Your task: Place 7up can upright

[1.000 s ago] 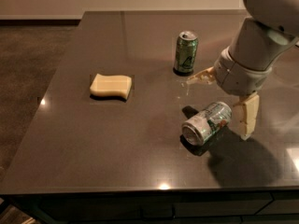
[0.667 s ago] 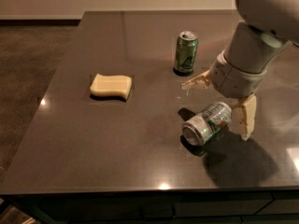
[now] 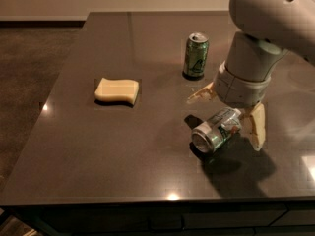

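The 7up can (image 3: 215, 131), silvery-white with green print and a small red spot, lies on its side on the dark table (image 3: 147, 156), its top end facing the front left. My gripper (image 3: 231, 109) hangs right over the can's far end. One cream finger (image 3: 202, 93) sticks out to the left of the can and the other finger (image 3: 256, 126) stands to its right. The fingers are spread wide, apart from the can.
A darker green can (image 3: 196, 55) stands upright behind the gripper. A yellow sponge (image 3: 117, 91) lies at the left middle of the table. The table's front edge (image 3: 147, 200) is close below the lying can.
The arm has shifted slightly left and lower over the lying can. The can, the green can and the sponge have not moved.
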`<state>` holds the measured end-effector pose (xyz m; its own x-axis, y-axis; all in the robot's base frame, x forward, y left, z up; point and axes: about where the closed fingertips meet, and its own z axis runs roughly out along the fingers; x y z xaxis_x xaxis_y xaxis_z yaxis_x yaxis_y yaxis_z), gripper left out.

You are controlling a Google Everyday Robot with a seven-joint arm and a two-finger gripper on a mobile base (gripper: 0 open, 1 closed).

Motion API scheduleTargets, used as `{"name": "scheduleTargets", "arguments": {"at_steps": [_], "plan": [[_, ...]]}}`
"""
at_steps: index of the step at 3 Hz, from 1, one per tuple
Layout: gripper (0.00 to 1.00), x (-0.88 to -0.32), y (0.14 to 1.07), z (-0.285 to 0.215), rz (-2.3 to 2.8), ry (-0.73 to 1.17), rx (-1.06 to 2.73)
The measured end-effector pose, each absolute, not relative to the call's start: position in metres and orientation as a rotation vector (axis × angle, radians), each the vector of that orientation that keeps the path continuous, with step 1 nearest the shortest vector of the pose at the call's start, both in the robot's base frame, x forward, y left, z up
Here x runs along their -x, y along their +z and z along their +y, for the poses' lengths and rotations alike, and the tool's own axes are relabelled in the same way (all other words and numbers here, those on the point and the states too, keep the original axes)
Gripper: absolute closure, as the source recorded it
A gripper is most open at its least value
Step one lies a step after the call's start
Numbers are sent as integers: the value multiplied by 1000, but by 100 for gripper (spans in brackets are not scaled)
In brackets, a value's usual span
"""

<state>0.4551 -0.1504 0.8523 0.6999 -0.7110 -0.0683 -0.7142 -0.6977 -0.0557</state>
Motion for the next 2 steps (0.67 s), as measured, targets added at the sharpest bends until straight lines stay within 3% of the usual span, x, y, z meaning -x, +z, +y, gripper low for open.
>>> {"name": "scheduleTargets", "arguments": {"at_steps": [2], "plan": [[43,-457,848,-153,1267,57,2820]]}}
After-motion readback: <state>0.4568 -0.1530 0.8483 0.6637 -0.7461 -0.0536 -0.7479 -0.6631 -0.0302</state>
